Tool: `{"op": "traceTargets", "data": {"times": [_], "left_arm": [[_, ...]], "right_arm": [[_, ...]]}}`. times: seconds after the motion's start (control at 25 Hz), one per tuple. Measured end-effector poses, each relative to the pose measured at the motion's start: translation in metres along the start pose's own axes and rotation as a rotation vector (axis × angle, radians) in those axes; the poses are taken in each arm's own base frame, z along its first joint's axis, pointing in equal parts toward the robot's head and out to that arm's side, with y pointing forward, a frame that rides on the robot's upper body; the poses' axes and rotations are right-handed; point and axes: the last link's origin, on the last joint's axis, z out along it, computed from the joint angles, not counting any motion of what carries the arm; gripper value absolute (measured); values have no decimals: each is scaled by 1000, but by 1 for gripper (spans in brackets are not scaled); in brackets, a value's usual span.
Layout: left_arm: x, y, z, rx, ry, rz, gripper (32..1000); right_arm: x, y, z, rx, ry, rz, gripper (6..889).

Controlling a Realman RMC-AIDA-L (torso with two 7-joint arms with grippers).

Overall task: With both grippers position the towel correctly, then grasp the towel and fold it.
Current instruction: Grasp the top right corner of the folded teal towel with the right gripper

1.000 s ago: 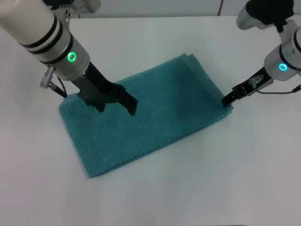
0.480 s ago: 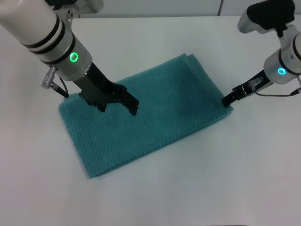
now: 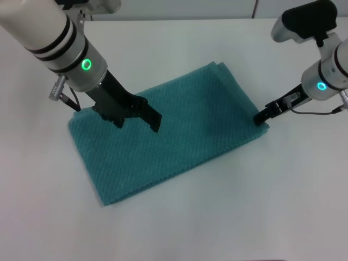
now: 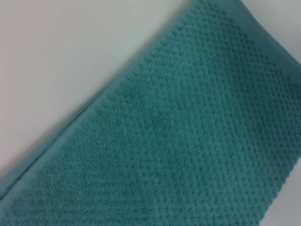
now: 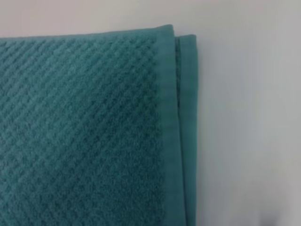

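Right claw (image 3: pixel 262 117) nearer flat teal towel (image 3: pixel 179 136)

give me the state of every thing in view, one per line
towel: lying flat on the table, folded in layers, set at a diagonal
left gripper: open, fingers spread above the towel's left part
right gripper: fingertips at the towel's right corner
table: white, bearing the towel

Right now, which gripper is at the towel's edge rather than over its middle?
The right gripper, at the towel's right corner; the left gripper hangs over the cloth's left half.
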Motion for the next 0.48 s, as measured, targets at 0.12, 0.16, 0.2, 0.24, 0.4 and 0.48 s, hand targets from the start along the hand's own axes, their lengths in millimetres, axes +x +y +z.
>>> {"op": "traceTargets", "data": {"times": [0.12,0.16,0.2,0.24,0.4,0.48], "left_arm": [[1,0,0,0,3,0,938],[1,1,0,-1,4,1,938],[1,1,0,-3,5,2,938],[1,1,1,-4,3,2,938],[-1,1,4,-4,-9,1,939],[-1,1,4,-4,-10,2,939]], "right_arm": [[0,1,1,-2,1,-2,854],[0,2,1,-3,0,-3,853],[0,3,2,-4,-1,-4,853],[0,4,2,-4,-3,-5,853],[1,7,4,-9,-4,-9,853],[0,8,4,-10,-5,-10,853]]}}
